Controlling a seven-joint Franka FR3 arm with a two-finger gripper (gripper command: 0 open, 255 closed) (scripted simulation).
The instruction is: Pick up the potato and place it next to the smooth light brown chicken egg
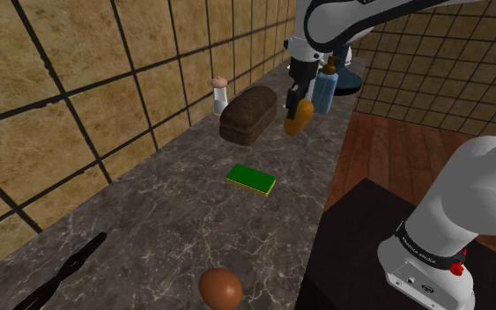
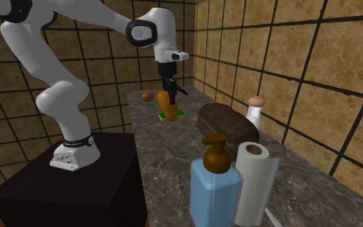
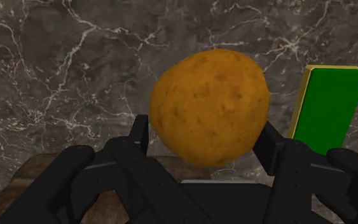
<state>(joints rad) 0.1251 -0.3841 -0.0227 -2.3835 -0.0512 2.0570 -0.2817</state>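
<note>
An orange-brown potato (image 3: 210, 106) sits clasped between my black fingers, lifted above the marble counter (image 1: 175, 211). In the shoulder view the potato (image 1: 299, 116) hangs from my gripper (image 1: 297, 107) beside the bread loaf. The second exterior view has the potato (image 2: 164, 104) held upright under the gripper (image 2: 166, 97), over the sponge. The brown egg (image 1: 220, 288) lies near the counter's front end in the shoulder view, and the egg (image 2: 147, 97) looks small at the far end in the second exterior view.
A dark bread loaf (image 1: 248, 114), a green and yellow sponge (image 1: 251, 180), a white shaker with a pink cap (image 1: 219, 93), a blue soap dispenser (image 2: 215, 187), a paper towel roll (image 2: 256, 182) and black tongs (image 1: 65, 269) lie on the counter. A tiled wall (image 1: 78, 79) borders it.
</note>
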